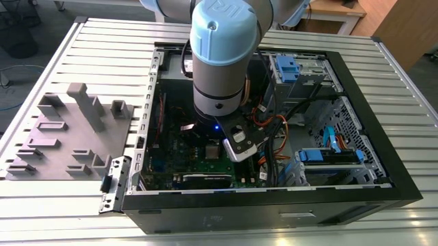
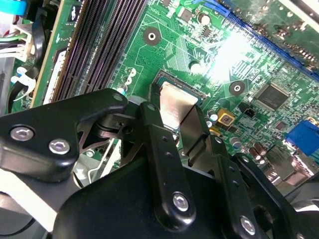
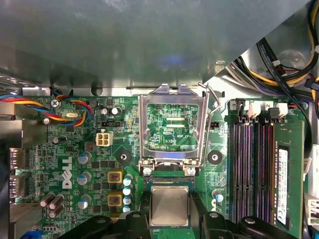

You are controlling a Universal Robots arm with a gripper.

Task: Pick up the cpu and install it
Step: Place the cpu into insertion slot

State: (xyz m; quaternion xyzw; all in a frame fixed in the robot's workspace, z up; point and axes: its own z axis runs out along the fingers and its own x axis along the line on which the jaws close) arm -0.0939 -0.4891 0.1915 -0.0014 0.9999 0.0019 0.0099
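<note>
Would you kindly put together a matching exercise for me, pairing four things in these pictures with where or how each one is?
Things:
1. cpu
2. socket frame
3. grey plastic blocks
4. memory slots

Places or states:
A. outside the computer case, on the exterior view's left
B. long dark rows beside the socket frame
C. gripped in the claw
D. swung open

Pairs: 1-C, 2-D, 3-A, 4-B.
</note>
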